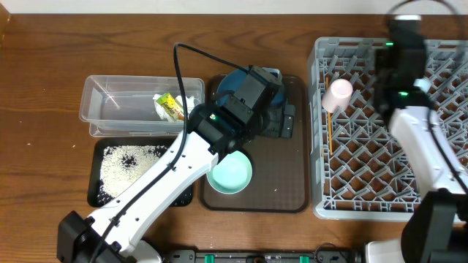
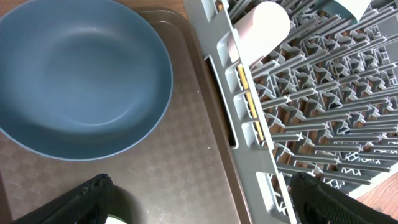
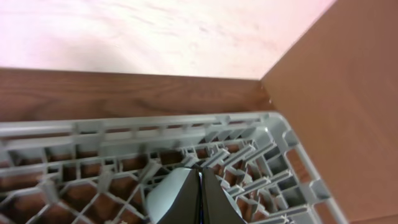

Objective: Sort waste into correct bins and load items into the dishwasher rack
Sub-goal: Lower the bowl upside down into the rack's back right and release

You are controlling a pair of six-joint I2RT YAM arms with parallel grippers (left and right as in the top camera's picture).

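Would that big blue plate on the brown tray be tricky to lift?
The blue plate looks rigid, not floppy. Its smooth sloped rim might slip from jaws. Lying flat on the brown tray, it seems unlikely to roll.

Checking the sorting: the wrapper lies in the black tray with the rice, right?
No. The overhead view shows the wrapper in the clear tub; the rice does lie in the black tray.

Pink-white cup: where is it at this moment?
In the overhead view, the pink-white cup sits inside the large light-grey plastic dishwasher rack, near its far left corner, just right of the brown serving tray.
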